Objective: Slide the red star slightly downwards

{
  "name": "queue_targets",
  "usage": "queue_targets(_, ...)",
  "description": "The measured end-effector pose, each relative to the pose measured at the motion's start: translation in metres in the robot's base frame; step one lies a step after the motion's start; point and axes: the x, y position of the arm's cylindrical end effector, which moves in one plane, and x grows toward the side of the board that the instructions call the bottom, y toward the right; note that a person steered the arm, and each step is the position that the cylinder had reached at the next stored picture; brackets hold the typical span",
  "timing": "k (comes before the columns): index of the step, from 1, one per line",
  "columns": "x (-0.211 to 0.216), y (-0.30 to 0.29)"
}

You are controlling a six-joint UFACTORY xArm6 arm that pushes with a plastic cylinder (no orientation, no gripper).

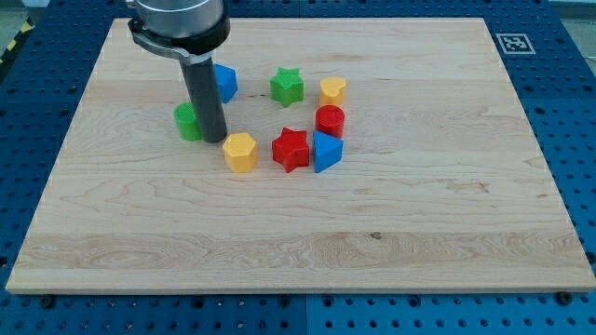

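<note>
Glossy red star (291,148), flat on the board between yellow block (240,152) and blue block (326,151); no claw visible.

Lab bench, wooden board (391,233), blue pegboard (559,84)

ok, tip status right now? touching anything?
My tip: no hand, holds nothing; right beside the green block, contact unclear; left of the yellow block, clear of the red star.

On the desk (419,233), my tip (213,140) stands touching the green cylinder (187,122) at its left, the blue block (226,82) above. Yellow hexagon (240,152), red star (291,149), blue triangle (327,151) form a row. Red cylinder (331,120), yellow block (333,91), green star (287,86) lie above.
</note>
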Motion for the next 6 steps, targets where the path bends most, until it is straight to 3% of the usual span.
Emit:
queue_targets(3,-0.021,0.045)
queue_targets(6,0.012,0.105)
